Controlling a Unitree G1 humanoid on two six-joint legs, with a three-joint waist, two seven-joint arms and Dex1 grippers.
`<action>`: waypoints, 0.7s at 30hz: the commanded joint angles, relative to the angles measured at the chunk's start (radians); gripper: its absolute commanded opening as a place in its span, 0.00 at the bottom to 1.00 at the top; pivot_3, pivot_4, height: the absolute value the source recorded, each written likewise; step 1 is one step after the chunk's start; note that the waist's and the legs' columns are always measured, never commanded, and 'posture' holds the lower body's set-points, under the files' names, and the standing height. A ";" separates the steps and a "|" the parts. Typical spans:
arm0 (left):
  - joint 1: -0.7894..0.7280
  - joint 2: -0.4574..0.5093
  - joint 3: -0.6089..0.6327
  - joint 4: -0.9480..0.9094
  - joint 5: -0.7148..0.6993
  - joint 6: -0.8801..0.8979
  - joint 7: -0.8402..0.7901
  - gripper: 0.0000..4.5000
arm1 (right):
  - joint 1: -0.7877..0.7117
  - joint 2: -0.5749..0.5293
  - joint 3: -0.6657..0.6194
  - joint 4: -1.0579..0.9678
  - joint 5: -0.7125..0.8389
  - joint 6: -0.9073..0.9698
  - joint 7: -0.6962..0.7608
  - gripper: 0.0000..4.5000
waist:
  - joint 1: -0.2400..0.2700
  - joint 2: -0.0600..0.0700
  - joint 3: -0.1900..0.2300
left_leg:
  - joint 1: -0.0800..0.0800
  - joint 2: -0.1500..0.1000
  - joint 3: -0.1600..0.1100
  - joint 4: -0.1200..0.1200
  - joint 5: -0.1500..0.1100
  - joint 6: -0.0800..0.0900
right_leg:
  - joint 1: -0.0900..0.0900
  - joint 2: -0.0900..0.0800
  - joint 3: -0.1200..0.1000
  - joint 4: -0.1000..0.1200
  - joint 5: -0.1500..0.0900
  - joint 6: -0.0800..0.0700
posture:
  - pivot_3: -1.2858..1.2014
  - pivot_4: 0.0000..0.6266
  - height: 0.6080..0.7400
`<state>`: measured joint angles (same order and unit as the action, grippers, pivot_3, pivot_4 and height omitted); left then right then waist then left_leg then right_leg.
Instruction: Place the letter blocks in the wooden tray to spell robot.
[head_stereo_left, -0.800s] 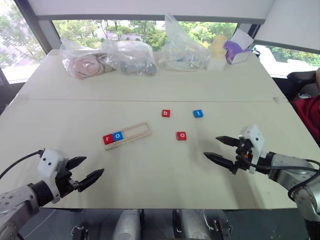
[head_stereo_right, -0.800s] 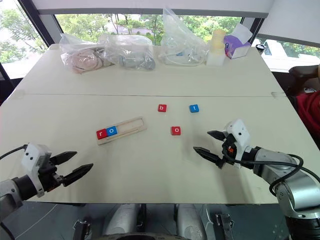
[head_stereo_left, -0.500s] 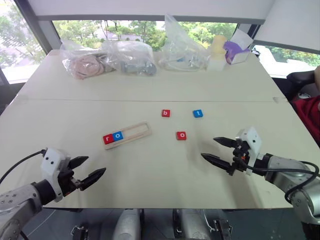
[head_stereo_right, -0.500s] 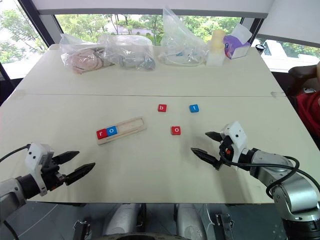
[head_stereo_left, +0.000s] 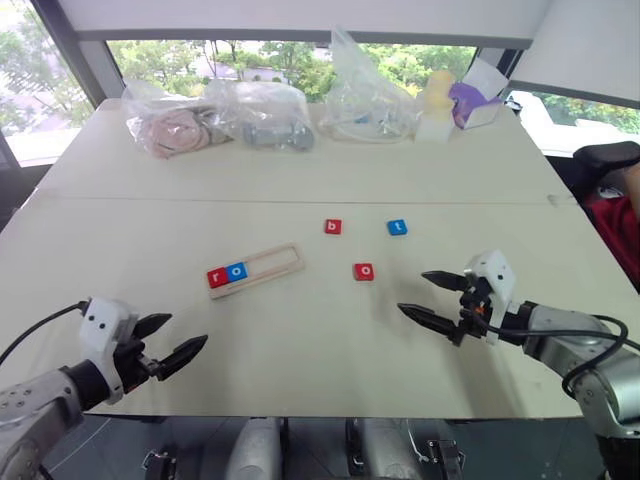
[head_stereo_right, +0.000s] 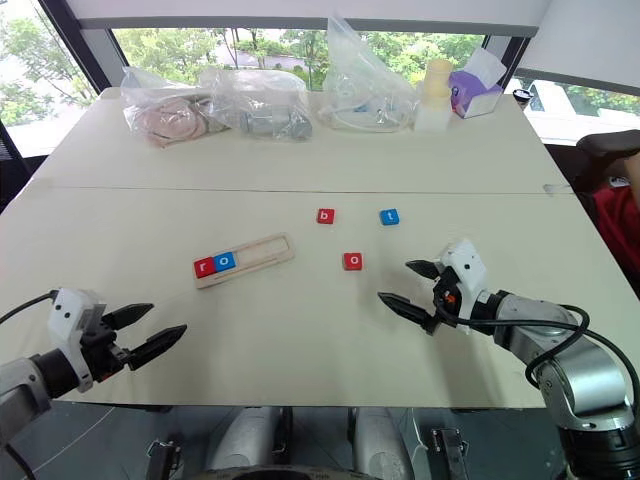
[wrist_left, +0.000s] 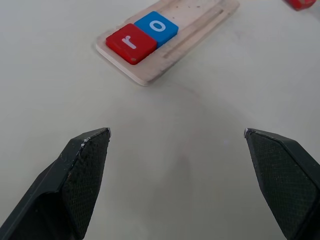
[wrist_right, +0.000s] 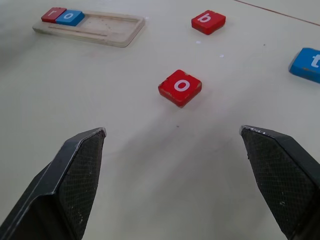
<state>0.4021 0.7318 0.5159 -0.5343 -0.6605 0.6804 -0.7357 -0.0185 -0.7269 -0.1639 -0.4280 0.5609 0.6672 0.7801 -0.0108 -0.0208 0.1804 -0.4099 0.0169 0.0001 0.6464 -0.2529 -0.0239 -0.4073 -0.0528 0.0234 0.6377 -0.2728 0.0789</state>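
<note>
The wooden tray (head_stereo_left: 262, 269) lies slanted on the table, holding a red r block (head_stereo_left: 216, 278) and a blue o block (head_stereo_left: 236, 271) at its left end. Loose on the table to its right are a red b block (head_stereo_left: 333, 227), a blue t block (head_stereo_left: 397, 227) and a red o block (head_stereo_left: 363, 271). My right gripper (head_stereo_left: 423, 296) stands open and empty, a little right of the red o block (wrist_right: 180, 87). Near the table's front left edge my left gripper (head_stereo_left: 170, 339) is open and empty, well short of the tray (wrist_left: 170, 37).
Several clear plastic bags (head_stereo_left: 260, 115) with items lie along the table's far edge, beside a pale cup (head_stereo_left: 436, 92) and a purple and white box (head_stereo_left: 473, 98). A seam (head_stereo_left: 300, 201) crosses the table behind the blocks. A person's red garment (head_stereo_left: 620, 230) shows at the right.
My right gripper has shifted slightly left, closer to the red o block. The left gripper and the blocks have stayed put.
</note>
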 joint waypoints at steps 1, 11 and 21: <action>-0.030 0.073 0.053 0.039 0.011 -0.035 -0.066 1.00 | -0.032 -0.008 -0.007 -0.032 0.039 0.024 0.008 0.99 | 0.000 0.000 0.000 | 0.000 0.000 0.000 0.000 0.000 0.000 | 0.000 0.000 0.000 0.000 0.000 0.000 | 0.52 0.24 0.96; -0.490 0.229 -0.310 0.563 0.256 -0.315 -0.363 1.00 | -0.213 0.053 0.210 -0.169 0.082 0.231 -0.091 0.99 | 0.000 0.003 0.001 | -0.001 -0.001 0.001 -0.001 0.000 0.000 | -0.001 -0.004 -0.002 0.000 0.001 -0.001 | 0.52 0.24 0.96; -0.761 0.101 -0.518 0.887 0.399 -0.480 -0.460 1.00 | -0.276 0.143 0.332 -0.206 0.046 0.277 -0.193 0.99 | 0.001 0.001 0.000 | -0.018 -0.003 0.004 0.002 0.000 0.000 | -0.021 -0.009 -0.008 0.008 0.006 0.006 | 0.52 0.24 0.96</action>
<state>-0.3608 0.8372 0.0180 0.3346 -0.2891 0.2248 -1.1877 -0.2913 -0.5920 0.1664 -0.5891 0.6054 0.9443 0.5995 -0.0101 -0.0198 0.1799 -0.4273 0.0141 0.0044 0.6482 -0.2527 -0.0235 -0.4278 -0.0615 0.0149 0.6472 -0.2668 0.0847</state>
